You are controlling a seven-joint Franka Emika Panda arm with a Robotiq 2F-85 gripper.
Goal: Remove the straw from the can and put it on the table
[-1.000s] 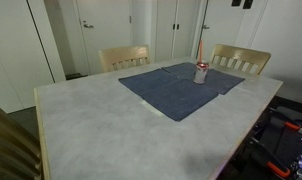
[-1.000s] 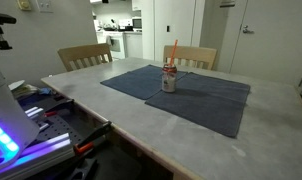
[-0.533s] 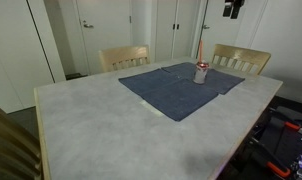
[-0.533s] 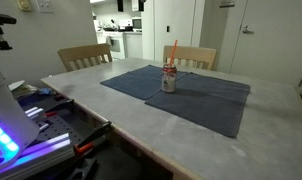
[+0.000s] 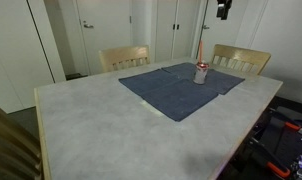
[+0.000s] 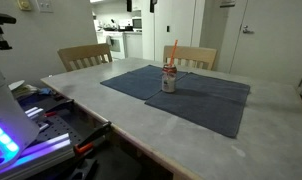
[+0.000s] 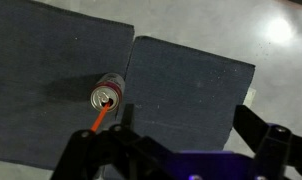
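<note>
In the wrist view the can is seen from above at the left, standing upright on the dark blue cloth. The straw is leaned out of its opening, so a free upper end is offered for a grasp. Lower and to the right, the gripper is held with its jaws wide apart and nothing is gripped between them; this wide opening is judged to be meant for closing on the thin straw. In an exterior view the gripper is found high above the table, a little to the right of the can and well apart from the straw. The approach is therefore judged not yet made, and the straw is not yet removed. The table is topped with a light grey marbled surface and a pale wood edge. The cloth is laid in two pieces side by side over its far part, and bare top is left at the near side, where the straw could be put down. Behind the table, from left to right, white doors and two wooden chairs are seen.
</note>
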